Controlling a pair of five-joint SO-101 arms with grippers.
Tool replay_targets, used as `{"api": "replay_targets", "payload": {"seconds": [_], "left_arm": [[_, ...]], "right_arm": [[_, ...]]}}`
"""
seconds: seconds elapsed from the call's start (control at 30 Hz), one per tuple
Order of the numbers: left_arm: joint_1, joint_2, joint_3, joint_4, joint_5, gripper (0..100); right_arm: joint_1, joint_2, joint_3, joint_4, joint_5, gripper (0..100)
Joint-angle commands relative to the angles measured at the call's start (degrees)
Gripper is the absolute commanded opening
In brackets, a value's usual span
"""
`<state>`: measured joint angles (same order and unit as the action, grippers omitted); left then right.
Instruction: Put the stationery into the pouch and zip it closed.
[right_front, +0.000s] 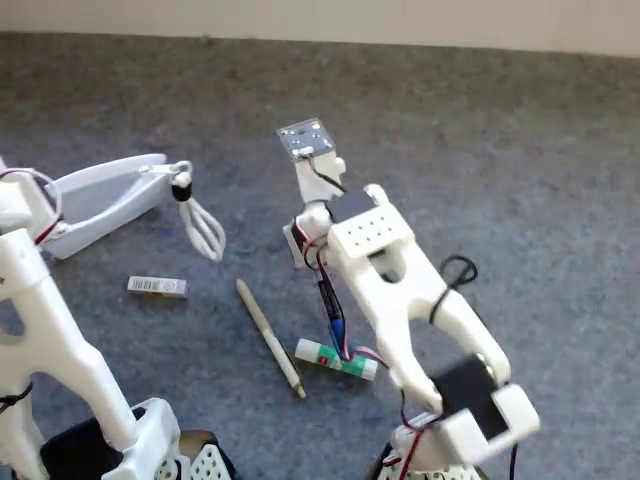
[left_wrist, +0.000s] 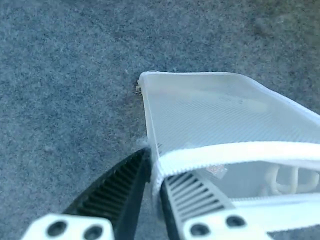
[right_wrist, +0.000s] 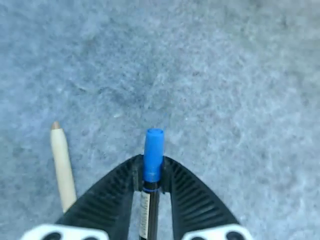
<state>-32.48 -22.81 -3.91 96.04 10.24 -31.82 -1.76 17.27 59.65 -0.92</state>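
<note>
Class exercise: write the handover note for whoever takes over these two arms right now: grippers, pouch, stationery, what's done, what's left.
Left gripper: shut on the edge of the white mesh pouch, at the far left of the grey mat.
Right gripper: shut on a blue-capped pen, mid-mat.
Lying loose: beige pencil, white-and-green glue stick, small white labelled block.
Done: pouch held, pen gripped.
Left: put the pen and the three loose items into the pouch, then zip it.
</note>
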Motion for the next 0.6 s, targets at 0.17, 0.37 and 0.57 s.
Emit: {"api": "replay_targets", "payload": {"seconds": [0.17,0.37,0.57], "left_arm": [[15.34,-4.88,-0.66,0.53,0.00,1],[22.73,-6.02,-0.22,1.58,-2.20,1],[23.43,-6.02,-0.13,1.58,-2.29,1]], "right_arm": [[-0.40,-22.02,9.98,-2.77,-1.49,0.5],[-0.48,-33.71,19.47,-9.63,-1.49,0.5],[-0.75,-46.29,27.47,-14.64,-1.23,0.5]]}}
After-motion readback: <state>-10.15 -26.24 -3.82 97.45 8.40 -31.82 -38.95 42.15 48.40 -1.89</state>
